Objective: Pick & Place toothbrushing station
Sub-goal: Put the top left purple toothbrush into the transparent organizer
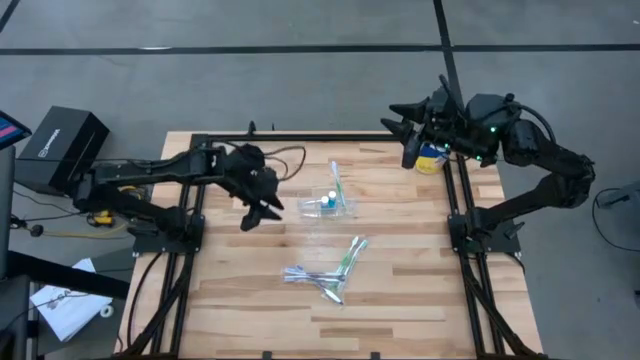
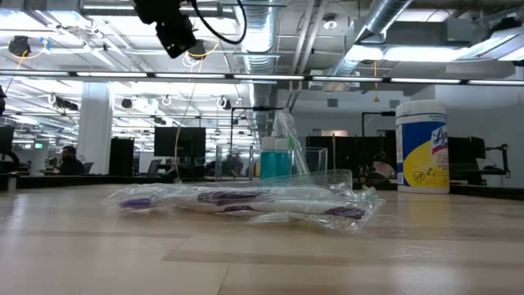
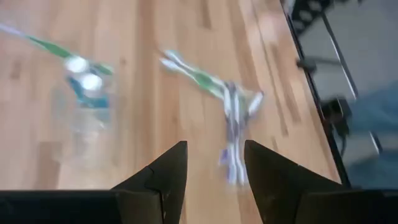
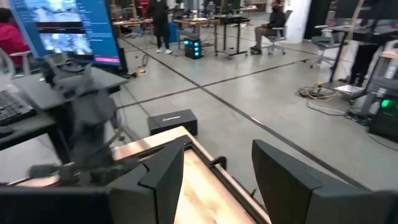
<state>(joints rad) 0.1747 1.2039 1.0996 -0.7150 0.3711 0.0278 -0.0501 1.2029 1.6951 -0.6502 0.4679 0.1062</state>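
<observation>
- While the left gripper (image 1: 262, 212) hung over the left half of the bench (image 1: 250, 300), its fingers (image 3: 163, 180) stood apart and held nothing — the wood showed between them in the left wrist view.
- From that wrist view the toothbrushes (image 3: 231, 115) lay ahead of the fingers, with the blue tubes (image 3: 87, 87) off to one side.
- Seen from above, the clear cup (image 1: 330, 203) sat near the middle of the bench with the two blue tubes (image 1: 328, 201) in it, white caps showing.
- One green toothbrush (image 1: 336, 178) stood in the cup, leaning out over its far side.
- More toothbrushes (image 1: 325, 275), green and purple-white, lay in a loose bunch nearer the front edge, apart from the cup.
- In the low view those brushes (image 2: 237, 199) lay flat in crinkled clear wrapping, the tubes (image 2: 277, 158) upright behind them.
- At the far right corner the right gripper (image 1: 397, 120) hovered beside a yellow-and-blue canister (image 1: 432, 157) — fingers (image 4: 163, 171) spread, nothing between them.
- That canister (image 2: 422, 147) stood upright, white lid on.
</observation>
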